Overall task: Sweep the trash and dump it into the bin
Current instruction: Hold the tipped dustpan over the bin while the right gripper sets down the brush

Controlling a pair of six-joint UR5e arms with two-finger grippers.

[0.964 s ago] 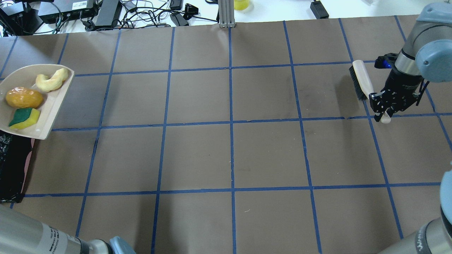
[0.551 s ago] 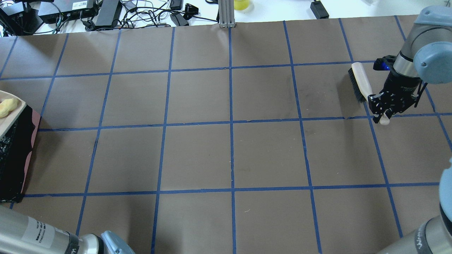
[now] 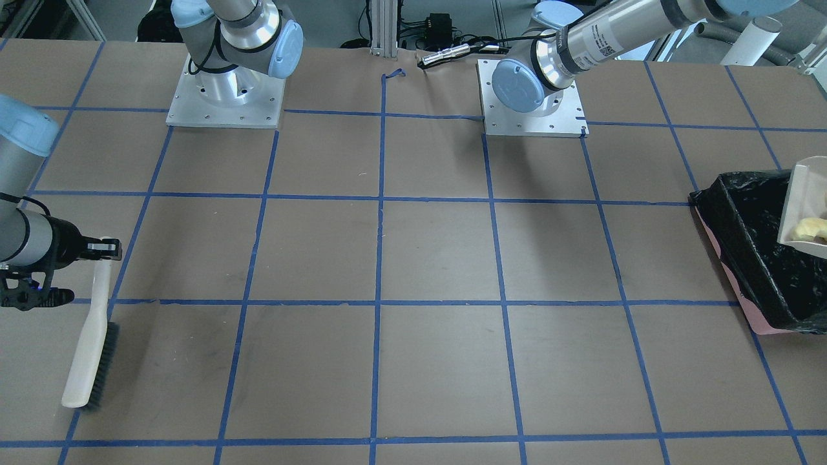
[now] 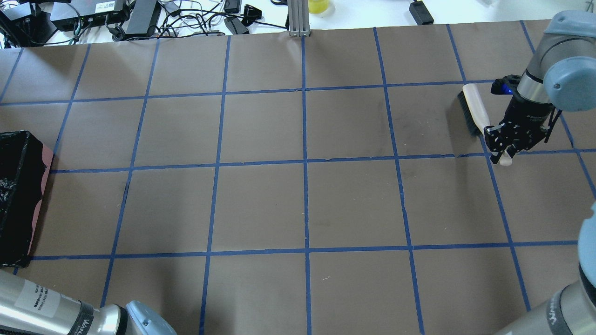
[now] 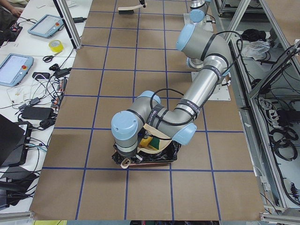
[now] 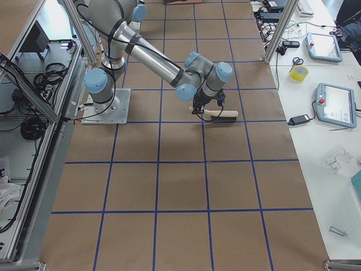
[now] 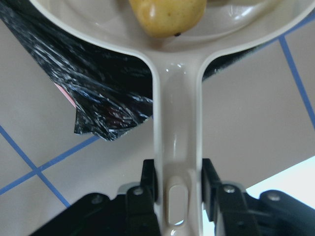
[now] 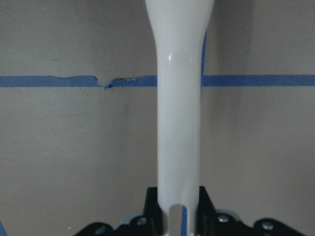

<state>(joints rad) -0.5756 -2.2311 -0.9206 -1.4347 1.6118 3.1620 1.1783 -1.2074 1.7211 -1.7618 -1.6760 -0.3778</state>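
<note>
My left gripper (image 7: 177, 194) is shut on the handle of the beige dustpan (image 7: 177, 108), held over the bin (image 3: 753, 258), a pink-sided box with a black liner (image 7: 98, 98). The golden-brown lump (image 7: 167, 12) lies in the pan. The cream crescent (image 3: 811, 229) shows in the pan (image 3: 801, 200) at the front view's right edge. The yellow-and-green sponge (image 5: 147, 140) shows in the pan in the left side view. My right gripper (image 4: 505, 145) is shut on the white handle (image 8: 179, 98) of a brush (image 4: 471, 110) held just above the table far from the bin.
Brown paper with a blue tape grid covers the table (image 4: 302, 195). The bin (image 4: 16, 195) sits at the overhead view's left edge. Cables and power bricks (image 4: 139, 16) lie beyond the far edge. The arm bases (image 3: 223, 97) stand on the robot's side.
The dustpan with the trash has moved left out of the overhead view, over the bin. The right gripper and brush have shifted only slightly.
</note>
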